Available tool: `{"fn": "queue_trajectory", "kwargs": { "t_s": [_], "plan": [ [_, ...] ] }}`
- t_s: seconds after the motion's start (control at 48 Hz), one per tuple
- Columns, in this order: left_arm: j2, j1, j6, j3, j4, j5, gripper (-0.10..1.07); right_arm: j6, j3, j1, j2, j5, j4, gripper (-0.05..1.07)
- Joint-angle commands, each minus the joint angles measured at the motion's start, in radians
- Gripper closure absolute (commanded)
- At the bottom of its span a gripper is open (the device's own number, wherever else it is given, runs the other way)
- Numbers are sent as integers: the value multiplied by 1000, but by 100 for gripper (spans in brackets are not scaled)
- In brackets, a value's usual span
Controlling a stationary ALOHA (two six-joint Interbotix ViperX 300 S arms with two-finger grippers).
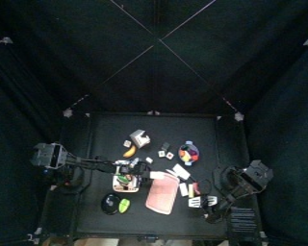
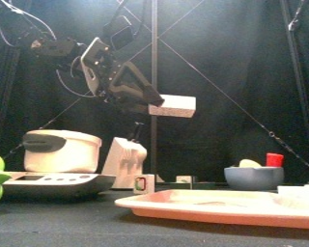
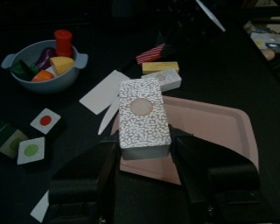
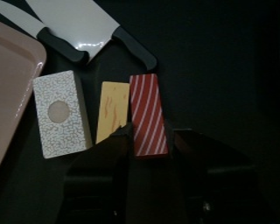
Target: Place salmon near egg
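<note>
1. Two black arms are at the small black table (image 1: 108, 130). The left gripper (image 3: 143, 157) is clamped on a white speckled rectangular block with a beige circle on its face (image 3: 143, 122).
2. In the front view this block (image 2: 173, 106) hangs well above the table, pinched in the left gripper (image 2: 147, 96) with nothing under it.
3. From the left wrist camera, the held block sits over the near edge of a flat pink plastic tray (image 3: 219, 131).
4. The right gripper (image 4: 150, 144) is low over the table with its jaws apart, one on each side of the near end of the salmon, a red block with thin white stripes (image 4: 149, 109). Whether the pads touch it cannot be told.
5. The salmon lies flat on the table, side by side with the egg, a yellow rectangular block (image 4: 112, 109); their long edges are touching or nearly so.
6. On the egg's other side lies a second white speckled block with a round mark (image 4: 60, 114), just beside the pink tray's rim.
7. A toy knife with a white blade and black handle (image 4: 78, 31) lies beyond the three blocks.
8. A blue bowl of coloured toy food (image 3: 43, 63) stands apart from the tray, and two small white tiles, one with a red dot (image 3: 45, 121) and one with a green dot (image 3: 31, 150), lie nearer the left gripper.
</note>
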Motion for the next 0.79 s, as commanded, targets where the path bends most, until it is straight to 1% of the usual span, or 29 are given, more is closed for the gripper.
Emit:
{"fn": "queue_trajectory", "kwargs": {
  "t_s": [0.0, 0.104, 0.521, 0.604, 0.667, 0.771],
  "plan": [
    [-21, -2, 0, -17, 0, -8, 54, 6, -8, -3, -15, 0, 0, 18],
    [-21, -2, 0, -17, 0, -6, 54, 6, -8, -3, -15, -2, 2, 13],
    [-21, -2, 0, -18, 0, -6, 54, -20, -2, -5, -28, -3, -14, 13],
    [-21, -2, 0, -18, 0, -8, 54, -49, 6, 0, -49, -8, -40, 13],
    [-21, -2, 0, -20, 2, -6, 54, -98, 12, -2, -83, -12, -72, 13],
    [-21, -2, 3, -18, 3, -8, 54, -187, 17, -6, -147, -12, -160, 13]
  ]
}}
